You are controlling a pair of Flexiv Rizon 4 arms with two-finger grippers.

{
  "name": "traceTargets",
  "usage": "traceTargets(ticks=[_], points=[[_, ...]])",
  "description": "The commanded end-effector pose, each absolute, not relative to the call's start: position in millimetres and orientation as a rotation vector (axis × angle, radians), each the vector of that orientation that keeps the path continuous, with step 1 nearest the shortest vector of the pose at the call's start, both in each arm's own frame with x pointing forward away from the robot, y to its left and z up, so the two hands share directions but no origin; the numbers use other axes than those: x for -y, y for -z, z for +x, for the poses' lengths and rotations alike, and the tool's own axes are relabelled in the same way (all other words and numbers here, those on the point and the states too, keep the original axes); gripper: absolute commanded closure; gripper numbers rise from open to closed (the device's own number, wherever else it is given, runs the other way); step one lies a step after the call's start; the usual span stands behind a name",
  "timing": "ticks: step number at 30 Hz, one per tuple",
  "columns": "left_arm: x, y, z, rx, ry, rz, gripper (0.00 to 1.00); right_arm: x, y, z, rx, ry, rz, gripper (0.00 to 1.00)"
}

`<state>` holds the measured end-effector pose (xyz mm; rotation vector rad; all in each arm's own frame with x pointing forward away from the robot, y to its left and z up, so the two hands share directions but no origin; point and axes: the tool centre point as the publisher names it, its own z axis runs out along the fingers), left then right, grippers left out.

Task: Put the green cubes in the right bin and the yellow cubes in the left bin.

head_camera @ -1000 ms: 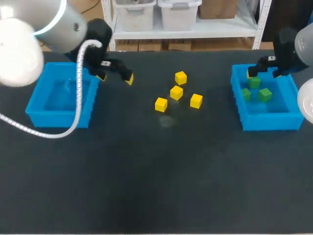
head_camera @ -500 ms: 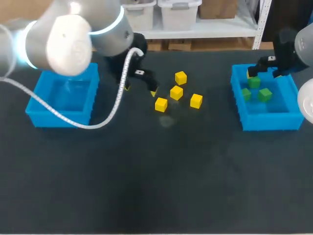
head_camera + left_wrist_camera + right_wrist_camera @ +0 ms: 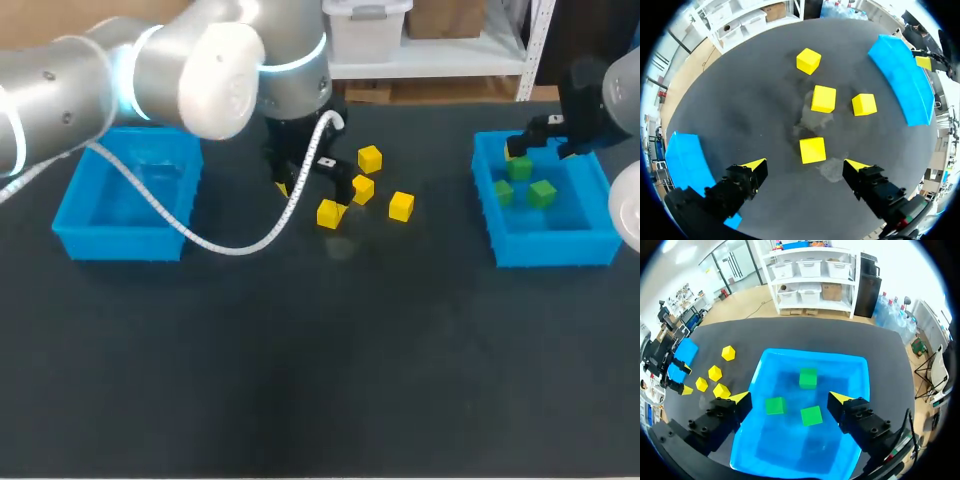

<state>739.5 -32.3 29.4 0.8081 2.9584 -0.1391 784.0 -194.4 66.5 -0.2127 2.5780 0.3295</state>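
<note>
1. The left pincer (image 3: 805, 166) is spread wide and holds nothing. Its two yellow tips stand low over the table (image 3: 300, 360) with a broad gap between them.
2. The nearest cube (image 3: 812, 150), a yellow one, lies on the table just ahead of that gap, roughly on its middle line. It touches neither finger.
3. Three more yellow cubes lie farther ahead of this pincer. They are the middle cube (image 3: 823, 98), the side cube (image 3: 864, 104) beside it toward the right bin (image 3: 900, 75), and the far cube (image 3: 808, 60) beyond them. All four yellow cubes lie apart from one another.
4. In the head view the left arm comes in from the left and reaches past the left bin (image 3: 115, 245) to the middle of the table.
5. A white ribbed cable (image 3: 200, 238) hangs from that arm in a loop between the left bin and the yellow cubes.
6. The right pincer (image 3: 790, 399) is also wide open with nothing in it. It hangs above the right bin, near the bin's far edge in the head view.
7. Three green cubes lie apart on the right bin's floor. The far green cube (image 3: 808, 378) lies ahead of the right pincer. The second green cube (image 3: 775, 405) and the third green cube (image 3: 811, 415) lie below the gap, one nearer each finger.
</note>
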Motion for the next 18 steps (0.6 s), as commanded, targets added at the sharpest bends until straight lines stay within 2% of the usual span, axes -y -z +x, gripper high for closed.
traceTargets(ticks=[1, 18], points=[[39.4, -24.3, 745.7, -3.077, 0.082, 0.854, 0.0, 193.6, -67.4, 780.9, -2.574, -0.319, -0.207, 0.0], [48.2, 0.1, 750.5, -3.123, 0.002, 0.866, 0.0, 193.6, -67.4, 780.9, -2.574, -0.319, -0.207, 0.0]])
